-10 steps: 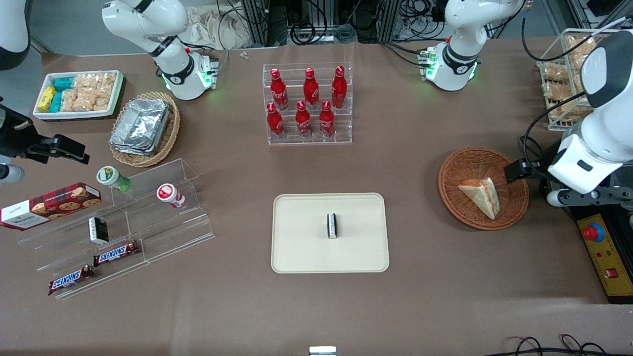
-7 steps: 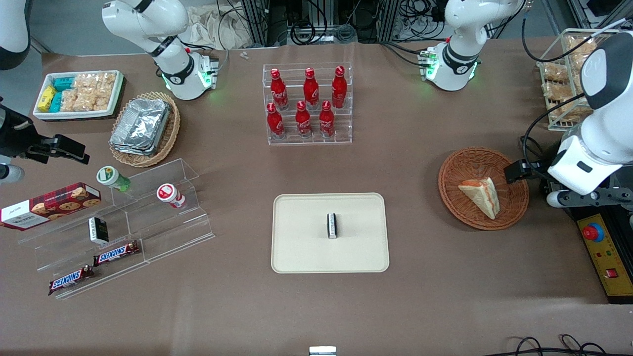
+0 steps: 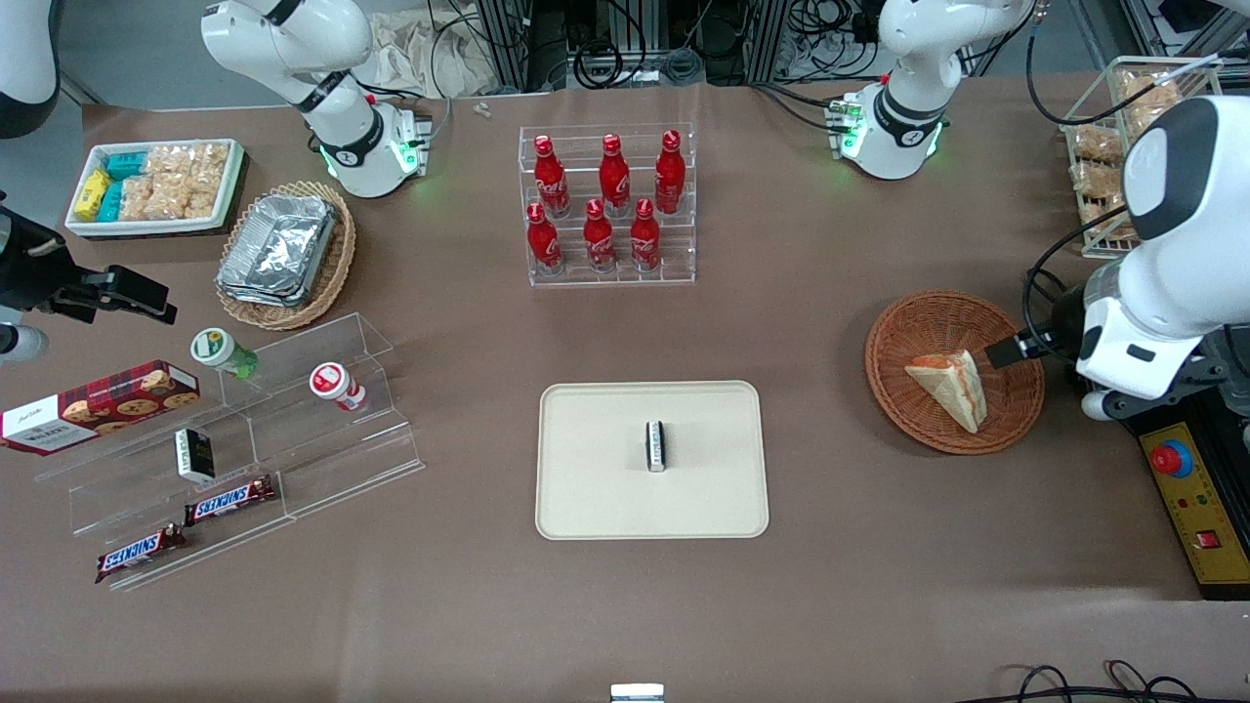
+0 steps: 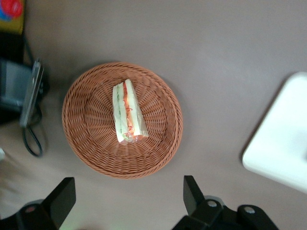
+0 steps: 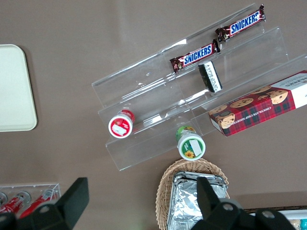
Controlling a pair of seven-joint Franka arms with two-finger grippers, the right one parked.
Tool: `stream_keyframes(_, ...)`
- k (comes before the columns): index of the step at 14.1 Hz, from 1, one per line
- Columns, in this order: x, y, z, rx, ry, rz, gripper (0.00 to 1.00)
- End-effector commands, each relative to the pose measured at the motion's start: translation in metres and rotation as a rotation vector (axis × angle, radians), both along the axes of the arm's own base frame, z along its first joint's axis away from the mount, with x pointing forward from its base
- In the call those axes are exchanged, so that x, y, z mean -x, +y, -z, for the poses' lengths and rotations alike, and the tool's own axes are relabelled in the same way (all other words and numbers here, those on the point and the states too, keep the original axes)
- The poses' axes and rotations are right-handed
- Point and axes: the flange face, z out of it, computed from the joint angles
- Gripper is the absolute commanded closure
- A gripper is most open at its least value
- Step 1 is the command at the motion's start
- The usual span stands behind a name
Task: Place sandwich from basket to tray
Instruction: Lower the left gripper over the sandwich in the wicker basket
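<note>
The sandwich [image 3: 949, 386], a pale bread wedge with an orange-red filling, lies in the round reddish-brown basket [image 3: 894, 337] toward the working arm's end of the table. My left gripper [image 3: 1014, 349] hangs over the basket's rim on the arm's side, above and apart from the sandwich. In the left wrist view the sandwich [image 4: 127, 119] rests on its side in the basket [image 4: 158, 158], and the gripper [image 4: 127, 203] is open with nothing between its fingers [image 4: 192, 191]. The cream tray [image 3: 605, 488] lies mid-table, and its corner [image 4: 283, 148] shows in the wrist view.
A small black-and-white packet [image 3: 656, 445] stands on the tray. A clear rack of red bottles [image 3: 607, 205] is farther from the front camera. A yellow control box [image 3: 1196, 508] and cables lie beside the basket. A wire rack of snack bags [image 3: 1108, 146] stands at the table's edge.
The left arm has shifted toward the basket and turned its wrist, carrying the gripper a little farther over the rim. Sandwich, basket and tray have not moved.
</note>
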Motion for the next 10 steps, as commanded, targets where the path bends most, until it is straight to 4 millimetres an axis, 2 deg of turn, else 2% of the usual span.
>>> stream_keyframes(1, 0.022, 0.0, 0.024, -0.059, -0.024, -0.155, 0.01)
stream_keyframes(3, 0.022, 0.023, 0.052, -0.053, -0.046, -0.19, 0.0)
stream_keyframes(8, 0.055, 0.027, 0.12, -0.048, -0.14, -0.185, 0.01)
stream_keyframes(10, 0.058, 0.029, 0.136, -0.036, -0.164, -0.186, 0.0)
